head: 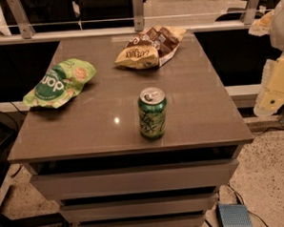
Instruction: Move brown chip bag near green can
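Observation:
The brown chip bag (149, 47) lies crinkled at the far middle of the grey table top (203, 107), tan-yellow with a dark brown part to the right. The green can (152, 113) stands upright near the table's front middle, apart from the bag. My gripper (273, 87) shows as pale yellow and white parts at the right edge of the view, beyond the table's right side and away from both things. It holds nothing that I can see.
A bright green chip bag (59, 84) lies at the table's left side. The table has drawers (136, 180) below its front edge. A railing (137, 25) runs behind it. A blue-grey box (233, 218) sits on the floor at the front right.

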